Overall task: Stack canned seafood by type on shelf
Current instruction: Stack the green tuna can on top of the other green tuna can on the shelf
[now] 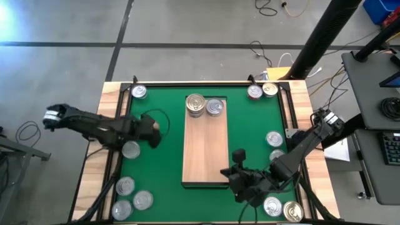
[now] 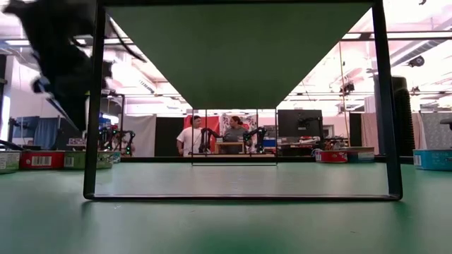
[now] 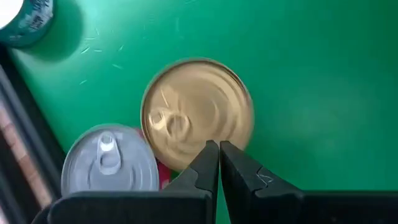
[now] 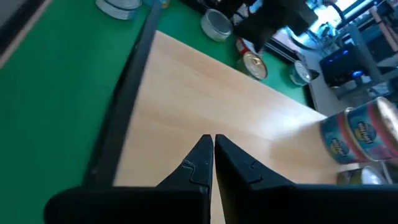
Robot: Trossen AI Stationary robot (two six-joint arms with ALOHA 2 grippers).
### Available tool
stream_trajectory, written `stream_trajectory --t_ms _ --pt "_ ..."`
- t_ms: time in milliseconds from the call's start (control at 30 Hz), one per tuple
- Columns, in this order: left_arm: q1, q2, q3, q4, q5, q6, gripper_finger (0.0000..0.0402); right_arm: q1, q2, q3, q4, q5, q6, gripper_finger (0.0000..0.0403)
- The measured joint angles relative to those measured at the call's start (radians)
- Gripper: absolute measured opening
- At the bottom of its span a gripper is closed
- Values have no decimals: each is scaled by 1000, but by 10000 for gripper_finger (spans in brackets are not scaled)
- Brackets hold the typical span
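The shelf (image 1: pixel 203 150) is a light-wood board lying in the middle of the green table. At its far end stand a gold-topped can (image 1: pixel 195 103) and a silver-topped can (image 1: pixel 214 107). Other cans sit around the mat. My left gripper (image 3: pixel 217 149) is shut and points down over a gold-topped can (image 3: pixel 198 112) on the mat left of the shelf, beside a silver-topped can (image 3: pixel 109 165). My right gripper (image 4: pixel 213 142) is shut and hangs above the shelf's near end (image 1: pixel 206 178), holding nothing. My left gripper's shut fingertips (image 3: pixel 208 155) stand over the near rim (image 3: pixel 205 163) of the gold-topped can, coming from above. Whether they touch it I cannot tell. The can sits flat on the mat.
Loose cans lie at the near left (image 1: pixel 142 200), left (image 1: pixel 131 149), far left (image 1: pixel 139 92), far right (image 1: pixel 254 92), right (image 1: pixel 274 138) and near right (image 1: pixel 272 206). A dark rail (image 1: pixel 112 156) and a pale wood frame border the mat. The shelf's middle is bare.
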Motion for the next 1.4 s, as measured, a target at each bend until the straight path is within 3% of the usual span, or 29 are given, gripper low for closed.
stream_trajectory --t_ms 167,300,500,600,700,900,1000,1133,1267,1400 --pt "216 0 -70 77 61 159 0 24 0 0 -93 -4 117 9" --pt "236 0 -126 185 109 222 0 32 1 0 -176 -10 222 9" --pt "105 0 -218 630 270 343 0 31 2 0 -202 -10 243 9" --pt "8 0 -231 749 316 382 0 25 2 0 -202 -10 236 9" --pt "-79 -4 -220 688 261 364 0 25 2 0 -205 -10 236 9" --pt "-195 -4 -213 474 122 187 0 24 2 0 -243 -10 239 9" --pt "-229 1 -240 522 128 146 0 24 -1 0 -363 -10 277 9" --pt "-298 38 -279 717 185 201 0 20 -30 -1 -673 -22 588 9" --pt "-376 120 -283 932 206 319 0 19 -61 -59 -834 -147 828 9" --pt "-381 263 -255 1036 159 393 0 18 -108 -213 -684 -342 818 9"
